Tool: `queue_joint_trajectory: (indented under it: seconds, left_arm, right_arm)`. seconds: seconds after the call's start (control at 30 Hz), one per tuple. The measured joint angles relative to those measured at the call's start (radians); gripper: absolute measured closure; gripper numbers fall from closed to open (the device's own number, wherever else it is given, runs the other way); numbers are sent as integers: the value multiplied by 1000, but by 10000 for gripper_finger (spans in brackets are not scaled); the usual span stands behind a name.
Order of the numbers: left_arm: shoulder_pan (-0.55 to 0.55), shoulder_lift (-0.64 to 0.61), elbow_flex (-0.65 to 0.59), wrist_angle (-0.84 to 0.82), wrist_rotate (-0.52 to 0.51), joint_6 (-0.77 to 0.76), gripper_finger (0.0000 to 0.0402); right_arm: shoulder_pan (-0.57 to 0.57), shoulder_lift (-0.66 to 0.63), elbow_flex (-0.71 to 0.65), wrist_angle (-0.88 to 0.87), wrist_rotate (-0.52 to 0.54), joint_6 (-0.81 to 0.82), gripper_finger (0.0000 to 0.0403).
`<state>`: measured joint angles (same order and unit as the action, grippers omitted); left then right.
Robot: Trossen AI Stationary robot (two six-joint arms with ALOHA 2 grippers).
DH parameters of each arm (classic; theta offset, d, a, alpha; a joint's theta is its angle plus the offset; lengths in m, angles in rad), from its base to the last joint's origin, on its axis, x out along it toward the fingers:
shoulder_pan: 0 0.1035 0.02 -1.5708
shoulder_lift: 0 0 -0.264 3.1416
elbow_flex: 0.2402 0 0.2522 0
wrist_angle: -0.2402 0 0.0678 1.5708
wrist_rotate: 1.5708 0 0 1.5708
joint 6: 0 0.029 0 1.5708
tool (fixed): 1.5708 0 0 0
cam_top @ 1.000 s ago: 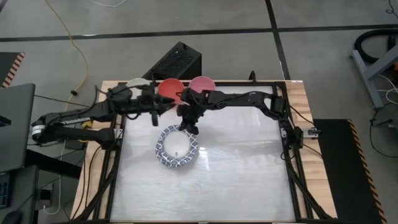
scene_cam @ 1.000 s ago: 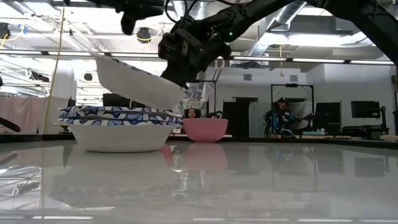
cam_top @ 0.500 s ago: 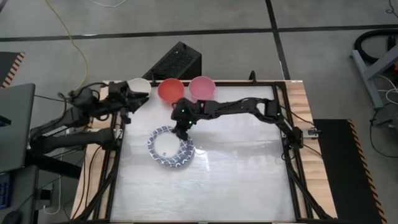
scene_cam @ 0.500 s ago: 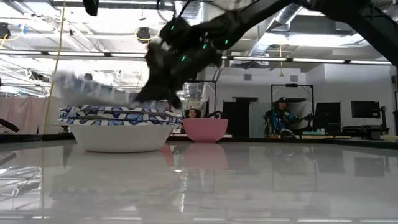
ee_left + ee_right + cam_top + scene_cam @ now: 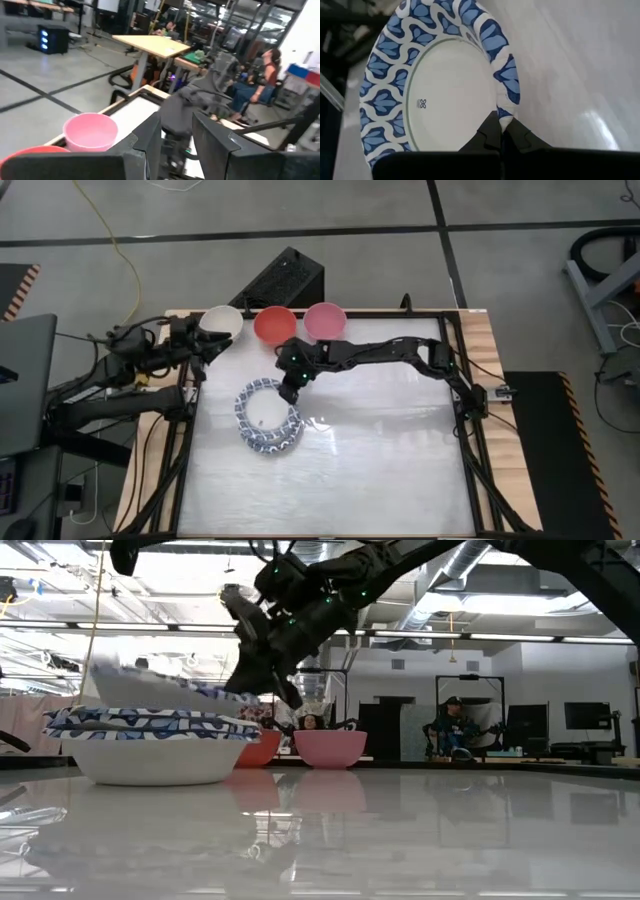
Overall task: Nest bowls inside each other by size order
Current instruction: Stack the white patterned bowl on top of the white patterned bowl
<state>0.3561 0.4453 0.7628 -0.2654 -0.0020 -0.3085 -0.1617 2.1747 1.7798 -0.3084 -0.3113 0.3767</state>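
Observation:
A stack of blue-and-white patterned bowls (image 5: 266, 420) stands on the table left of its middle, seen in the low view as a stack (image 5: 150, 745). Another patterned bowl (image 5: 165, 690) hangs tilted just over that stack, with my right gripper (image 5: 501, 125) shut on its rim. Cream-white (image 5: 222, 320), red (image 5: 275, 325) and pink (image 5: 325, 320) bowls stand in a row along the far edge. My left gripper (image 5: 177, 145) is open with nothing in it, drawn back level at the far left corner. My right gripper pinches the top patterned bowl's rim (image 5: 506, 100) between its two fingers, on the side toward the far right. The fingers slant down from the far right. The bowl sits tilted over the stack, its left side raised; whether its underside touches the stack I cannot tell.
The right arm (image 5: 380, 352) reaches across the far part of the table. The red (image 5: 262, 747) and pink (image 5: 328, 748) bowls stand behind the stack. Bare tabletop (image 5: 380, 460) spreads over the near and right parts. People sit in the room beyond.
My left gripper has drawn back toward the table's far left corner. My right gripper has rolled and carried the patterned bowl left and down, from steeply tipped to nearly level over the stack. The stack has slid a little toward the left edge.

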Motion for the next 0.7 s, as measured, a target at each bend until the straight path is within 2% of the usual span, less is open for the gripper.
queue_joint_trajectory:
  seconds: [0.33,0.5,0.7]
  left_arm:
    - [0,32,0,-108,-12,-55,304]
    - [-1,55,0,-208,15,-82,304]
    - [0,78,0,-145,15,-89,304]
  right_arm:
    - [40,4,9,-54,3,-4,390]
    - [45,6,0,-58,53,-15,390]
    - [41,8,-2,-92,51,-11,389]
